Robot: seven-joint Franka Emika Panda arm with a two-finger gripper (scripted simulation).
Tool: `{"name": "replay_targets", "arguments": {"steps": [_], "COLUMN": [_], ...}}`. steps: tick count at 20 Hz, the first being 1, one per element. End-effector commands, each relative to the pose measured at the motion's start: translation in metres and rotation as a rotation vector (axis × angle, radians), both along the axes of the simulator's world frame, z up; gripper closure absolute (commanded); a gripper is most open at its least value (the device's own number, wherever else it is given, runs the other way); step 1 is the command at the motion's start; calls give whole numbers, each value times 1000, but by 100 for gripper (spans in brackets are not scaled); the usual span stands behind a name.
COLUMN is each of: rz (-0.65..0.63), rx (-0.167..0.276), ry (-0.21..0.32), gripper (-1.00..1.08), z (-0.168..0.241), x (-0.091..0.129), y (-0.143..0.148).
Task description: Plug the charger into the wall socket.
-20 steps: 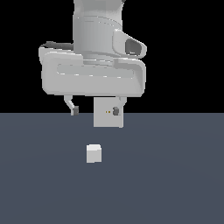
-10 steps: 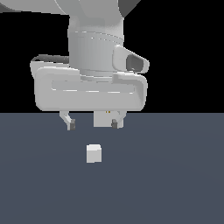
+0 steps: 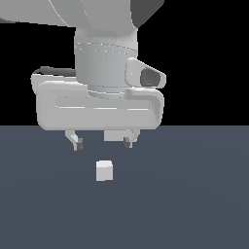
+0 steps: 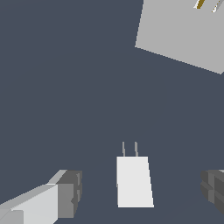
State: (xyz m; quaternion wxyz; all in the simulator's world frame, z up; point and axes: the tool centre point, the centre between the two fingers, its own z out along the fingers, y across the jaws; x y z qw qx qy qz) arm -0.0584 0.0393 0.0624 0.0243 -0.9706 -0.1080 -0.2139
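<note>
Hovering above the bench (image 3: 194,209) with its fingers spread wide and nothing held, the end effector (image 3: 101,144) is seen over the charger (image 3: 104,170), which rests on the bench, prongs pointed toward the wall socket (image 4: 183,35) well apart.

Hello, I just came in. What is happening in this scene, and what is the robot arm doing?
A single robot arm hangs over a dark floor with its gripper open, above the charger, a small white cube. Nothing is grasped: in the wrist view the charger lies between the two fingers, apart from both, its two thin prongs pointing towards the wall socket, a grey square plate standing some way off. In the exterior view the socket is mostly hidden behind the hand. So the plugging-in has not started.
</note>
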Motion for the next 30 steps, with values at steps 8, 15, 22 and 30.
{"name": "replay_targets", "arguments": {"steps": [8, 15, 22, 30], "rz": [1, 1, 1, 1], "rx": [-1, -2, -1, -1], "ry": [-1, -2, -2, -2], "gripper": [-92, -92, 108, 108], "z": [-19, -45, -51, -51], "x": [-1, -1, 0, 0], "y": [0, 0, 0, 0]}}
